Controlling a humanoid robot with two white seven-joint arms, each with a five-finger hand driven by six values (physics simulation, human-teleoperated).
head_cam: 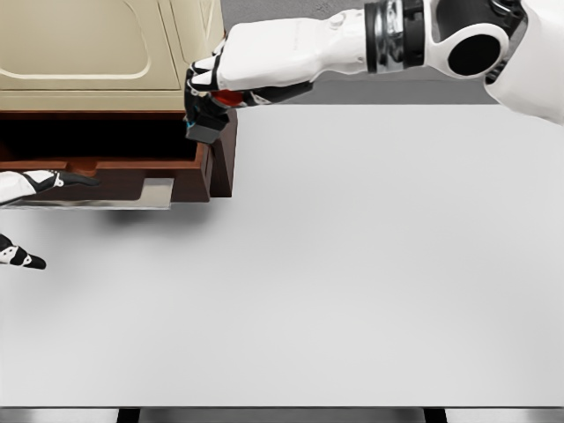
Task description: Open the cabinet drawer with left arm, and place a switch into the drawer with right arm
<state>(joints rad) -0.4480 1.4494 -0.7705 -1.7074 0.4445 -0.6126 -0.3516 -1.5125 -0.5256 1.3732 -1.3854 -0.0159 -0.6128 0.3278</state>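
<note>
Gripping the switch, the right hand hangs over the open drawer's right corner. Left hand at the drawer front, fingers unreadable.

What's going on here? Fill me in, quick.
The drawer of the cabinet is pulled open, and the left hand sits at its handle at the picture's left edge. The right hand reaches across from the right, fingers closed on the switch, a small grey-and-red thing held above the drawer's right end. It has not been let go yet.
</note>
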